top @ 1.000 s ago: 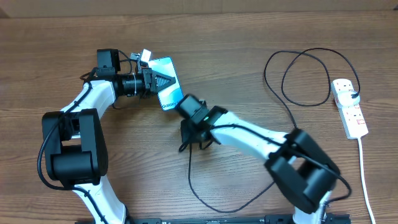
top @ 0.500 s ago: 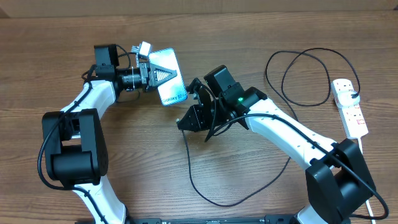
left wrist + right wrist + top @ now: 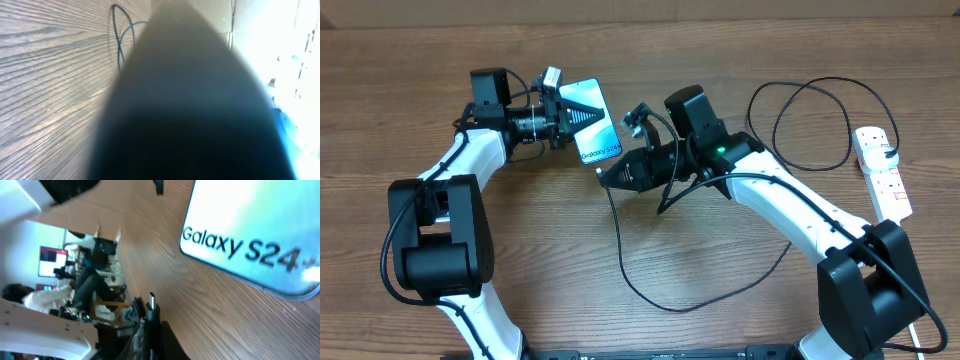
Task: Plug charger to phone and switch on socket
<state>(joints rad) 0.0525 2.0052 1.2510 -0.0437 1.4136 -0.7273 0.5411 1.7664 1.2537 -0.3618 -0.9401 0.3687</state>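
Done: nothing finished. The charger (image 3: 151,302) is not yet in the phone (image 3: 598,140), and the socket (image 3: 882,175) sits untouched.
Step in hand: judged to be lining the plug up with the phone's near end.
Left: seat the plug, then press the socket switch.
Left tool (image 3: 563,117): clamped on the phone at far left of the table (image 3: 740,40).
Right tool (image 3: 607,177): closed on the charger just behind its plug tip, which pokes out past the fingers.
Phone axis: long axis runs far-left to near-right, screen up, lettered end toward the right tool. It is lifted, not resting.
Plug heading: points far-left at the phone's near short edge, close but apart, with bare wood between them.
Socket: far right, long axis near to far, well apart from both tools. Switch position too small to tell.
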